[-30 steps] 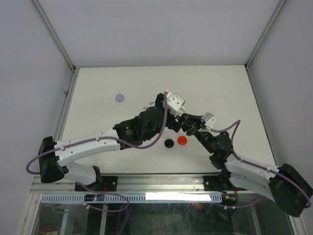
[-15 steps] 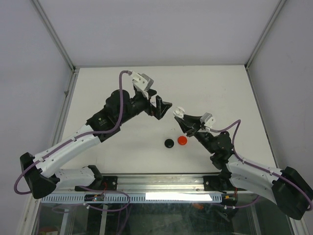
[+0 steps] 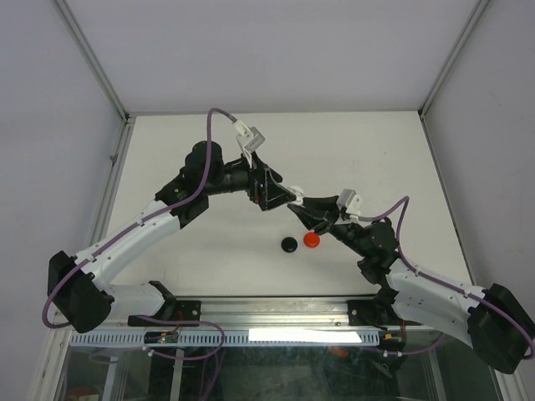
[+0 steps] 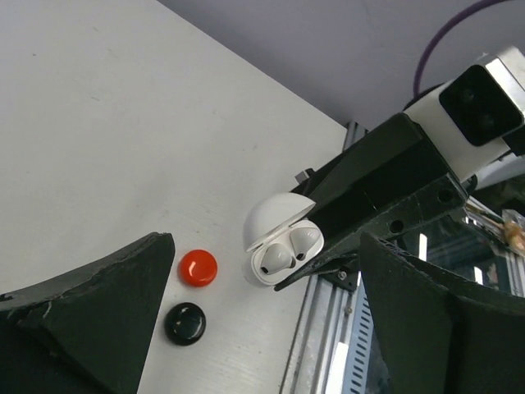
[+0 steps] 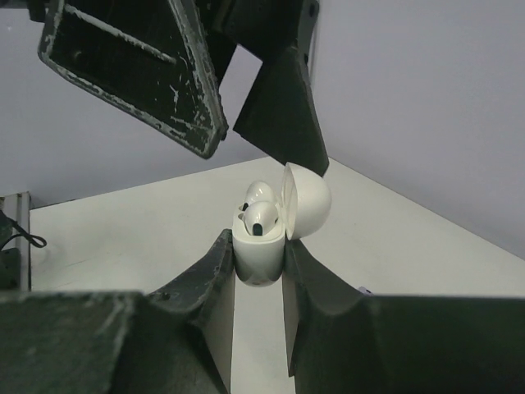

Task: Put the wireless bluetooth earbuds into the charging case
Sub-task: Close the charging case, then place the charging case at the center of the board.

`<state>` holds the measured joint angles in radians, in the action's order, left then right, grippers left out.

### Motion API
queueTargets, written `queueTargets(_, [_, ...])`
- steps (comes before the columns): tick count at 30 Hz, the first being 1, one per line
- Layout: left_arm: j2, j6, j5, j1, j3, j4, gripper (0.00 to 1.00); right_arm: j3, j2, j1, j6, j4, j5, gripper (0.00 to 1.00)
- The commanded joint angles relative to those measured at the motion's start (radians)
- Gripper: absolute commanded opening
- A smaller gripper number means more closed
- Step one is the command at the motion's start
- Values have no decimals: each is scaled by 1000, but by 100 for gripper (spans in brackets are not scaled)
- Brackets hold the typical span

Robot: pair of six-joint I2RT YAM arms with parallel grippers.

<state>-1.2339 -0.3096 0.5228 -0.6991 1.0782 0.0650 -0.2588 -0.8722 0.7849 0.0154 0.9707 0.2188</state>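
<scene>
In the top view, the left gripper (image 3: 274,189) stands spread wide, up and to the left of a flat round red plastic puck (image 3: 311,240) that lies on the white table (image 3: 376,150). The right gripper (image 3: 298,202) reaches in just beyond the red puck, pinching a small rounded white plastic charging case (image 3: 296,192). A flat round black plastic puck (image 3: 289,244) lies just left of the red puck, not touching it.

In the left wrist view, the left gripper's two black fingers (image 4: 90,312) sit far apart at the lower corners. Between them, right of the red puck, the charging case shows its lid hinged open. Two white short-stemmed earbuds (image 4: 277,259) sit side by side in its wells. The black puck lies just below the red puck here.

In the right wrist view, the right gripper's fingers (image 5: 205,283) press on both sides of the case's lower body. The lid tips back to the right, and both earbuds sit inside. The left gripper's parted fingers hang above the case.
</scene>
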Motion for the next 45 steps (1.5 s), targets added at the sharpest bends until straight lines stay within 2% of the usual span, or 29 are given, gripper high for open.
queueTargets(1, [-20,-68,168,6,0,-91,99,-65,-16,-2,-45,35,78,0])
queueTargets(15, [-42,-126,400,7,-25,-222,88,-68,-52,-1,-79,28,81,0])
queueTargets(19, [-13,-136,425,7,-49,-281,88,-65,-49,-4,-86,-3,77,0])
queueTargets(26, [-14,-116,418,8,-47,-256,87,-66,-24,-9,-92,-103,47,0])
queueTargets(29, [2,-62,306,17,-36,-152,90,-77,-9,-19,-106,-207,-12,0])
queueTargets(32, [19,-14,81,27,-29,-52,92,-100,-2,-30,-150,-345,-97,0])
queueTargets(38, [27,36,-300,48,-15,122,95,-179,5,-131,-269,-685,-226,0])
queueTargets(45, [32,37,-697,83,-18,273,99,-218,-25,-270,-401,-935,-253,0])
